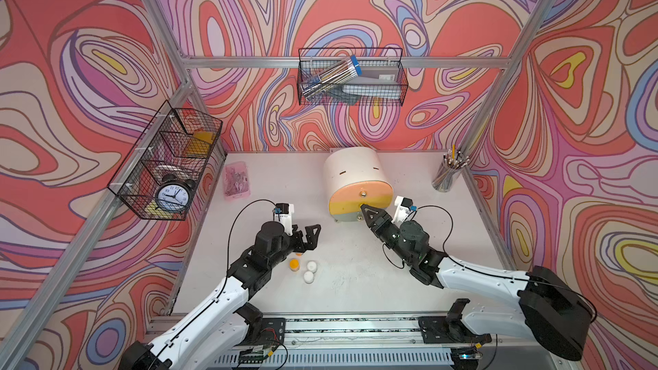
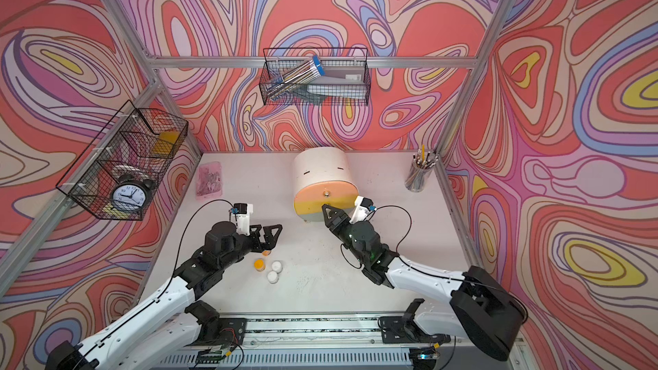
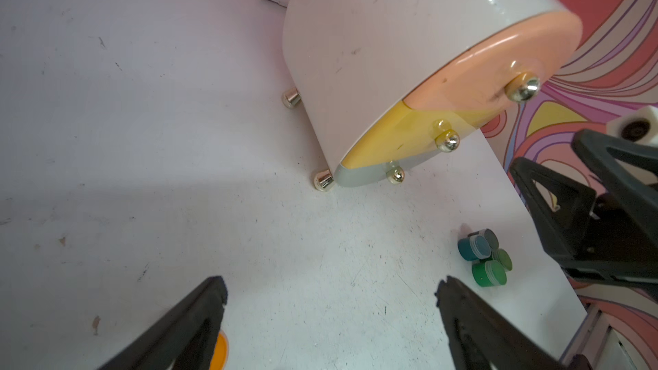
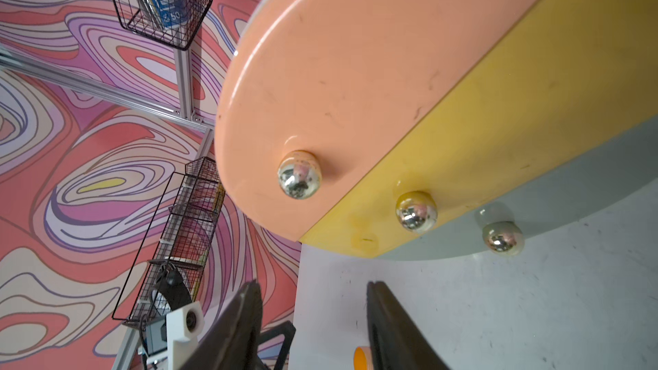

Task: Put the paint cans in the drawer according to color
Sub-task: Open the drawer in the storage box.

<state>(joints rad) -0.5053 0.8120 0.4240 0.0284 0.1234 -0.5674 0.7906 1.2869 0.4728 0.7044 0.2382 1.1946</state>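
Your left gripper: jaws wide apart, empty; orange-lidded paint can beneath one finger.
Your right gripper: jaws partly apart, empty, just short of the orange-front knob on the drawer.
Green paint cans: clustered near your right gripper.

Alarm clock in wire basket; pencil cup; pink pouch.

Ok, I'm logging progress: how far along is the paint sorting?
Done: nothing; the chest is shut. In hand: the open right hand faces the orange drawer's knob; left hand open, empty. Left: orange jars, white jars, green jars, all on the table.
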